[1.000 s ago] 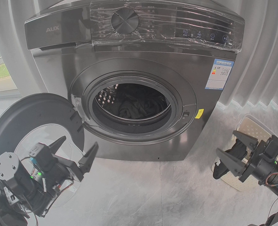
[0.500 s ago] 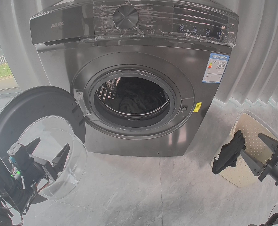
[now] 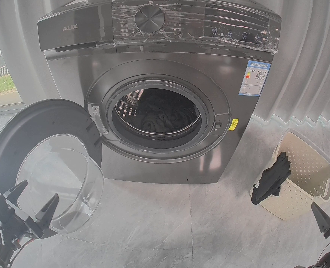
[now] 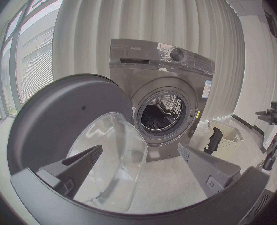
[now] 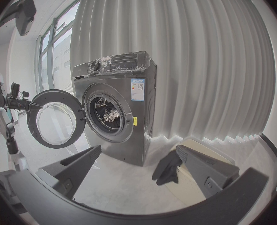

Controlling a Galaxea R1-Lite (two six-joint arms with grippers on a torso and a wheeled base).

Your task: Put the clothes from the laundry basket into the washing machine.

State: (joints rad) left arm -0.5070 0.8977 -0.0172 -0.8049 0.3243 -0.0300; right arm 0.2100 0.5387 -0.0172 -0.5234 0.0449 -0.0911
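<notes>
Hanging limp over the basket (image 3: 310,164) rim beside the washing machine (image 3: 154,64), the dark garment (image 3: 272,178) is looking soft, light and likely to bunch, so pinching its thick fold at the rim is looking best. The left gripper (image 3: 38,192) and right gripper (image 3: 325,195) are gaping wide, holding nothing.

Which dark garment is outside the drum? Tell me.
The black garment draped over the laundry basket rim; the other dark clothes lie inside the drum.

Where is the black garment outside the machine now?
In the head view, the black garment hangs over the laundry basket's rim, on the floor to the right of the washing machine.
</notes>
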